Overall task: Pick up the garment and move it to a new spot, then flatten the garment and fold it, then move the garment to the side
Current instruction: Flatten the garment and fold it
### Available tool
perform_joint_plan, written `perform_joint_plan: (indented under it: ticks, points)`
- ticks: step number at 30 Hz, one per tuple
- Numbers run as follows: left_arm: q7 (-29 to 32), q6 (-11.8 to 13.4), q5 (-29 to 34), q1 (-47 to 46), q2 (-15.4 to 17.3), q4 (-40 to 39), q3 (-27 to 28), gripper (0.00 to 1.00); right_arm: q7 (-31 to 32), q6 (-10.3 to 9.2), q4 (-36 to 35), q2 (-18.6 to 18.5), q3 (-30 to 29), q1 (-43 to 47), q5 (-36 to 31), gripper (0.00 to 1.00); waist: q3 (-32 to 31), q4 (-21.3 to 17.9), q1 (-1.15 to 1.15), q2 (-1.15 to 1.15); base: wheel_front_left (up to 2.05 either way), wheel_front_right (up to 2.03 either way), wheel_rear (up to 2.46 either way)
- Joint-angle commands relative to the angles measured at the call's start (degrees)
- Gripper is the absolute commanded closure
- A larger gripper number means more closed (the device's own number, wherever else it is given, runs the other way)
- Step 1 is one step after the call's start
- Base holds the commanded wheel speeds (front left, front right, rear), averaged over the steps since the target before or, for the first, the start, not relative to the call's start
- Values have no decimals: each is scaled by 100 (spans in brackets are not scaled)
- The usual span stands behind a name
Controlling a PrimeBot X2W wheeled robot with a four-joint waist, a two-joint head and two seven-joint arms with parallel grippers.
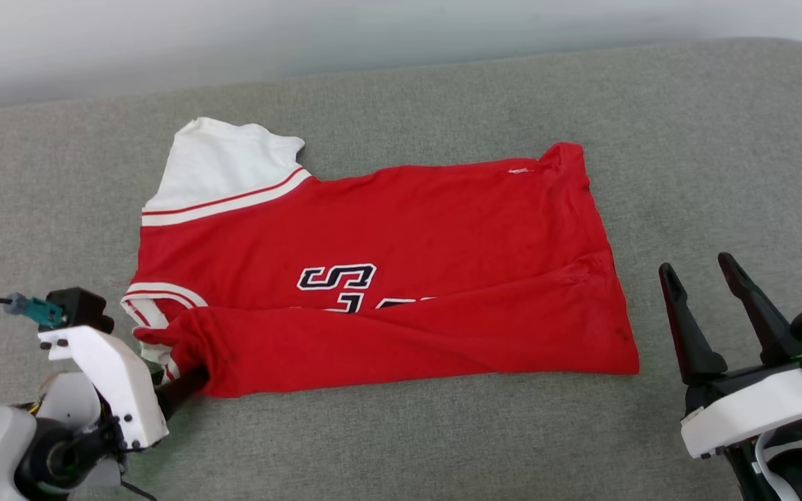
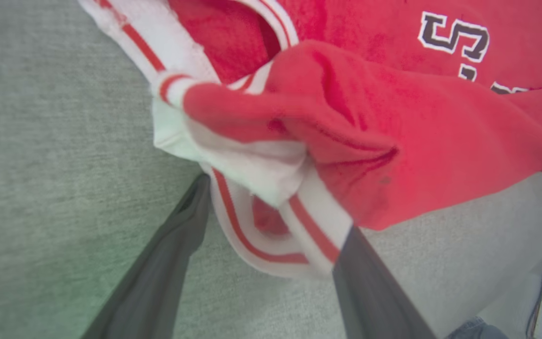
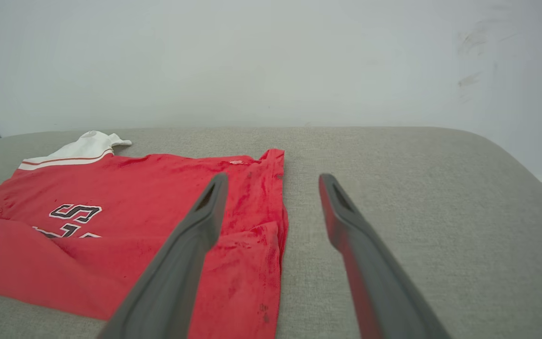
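Now, the red jersey T-shirt [image 1: 408, 236] is seen laid out on the grey cushion [image 1: 443, 90]. The side nearest both grippers is folded over the front, so part of the black lettering is covered. L gripper [image 1: 189, 381] is found at the shirt's collar end, fingers spread apart. Bunched red cloth & striped white sleeve trim are draped over and between the fingertips, w/ one tip hidden under the trim in the wrist view; no clamp on the fabric is shown. R gripper [image 1: 700, 278] is likewise spread, nothing between its fingers. The shirt's hem edge lies just to its left, not touched.
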Motion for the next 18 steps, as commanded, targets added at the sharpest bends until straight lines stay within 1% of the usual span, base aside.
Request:
perform_joint_plan:
  ticks: [1,2,3,4,7,10,13,18]
  points:
    - [174,-4,-132,39,-202,201,-150,17,0,-4,12,-29,3,-85,-28,0,103,-38,0,0,0,0,0]
    - [251,0,-207,66,-314,297,-206,53,-25,-4,6,-57,19,-118,-24,0,114,-36,0,0,0,0,0]
    - [321,-13,-251,85,-378,385,-264,75,-15,-4,24,-66,21,-125,-19,0,115,-33,0,0,0,0,0]
    - [347,-43,-309,103,-459,443,-296,100,0,-4,33,-75,8,-124,-4,0,117,-25,0,0,0,0,0]
    - [269,-134,-368,69,-630,547,-322,100,138,-4,75,-134,-46,-123,90,0,94,51,0,0,0,0,0]
    - [137,-241,-327,-66,-610,636,-259,100,571,-4,179,-252,-79,-108,388,0,45,146,0,0,0,0,0]
    - [-11,-287,-258,-185,-538,569,-156,100,1337,-4,322,-485,-121,-162,791,0,-2,250,0,0,0,0,0]
    - [-256,-211,-106,-250,-395,113,-9,100,3018,-3,581,-916,-133,-310,1369,0,-7,457,0,0,0,0,0]
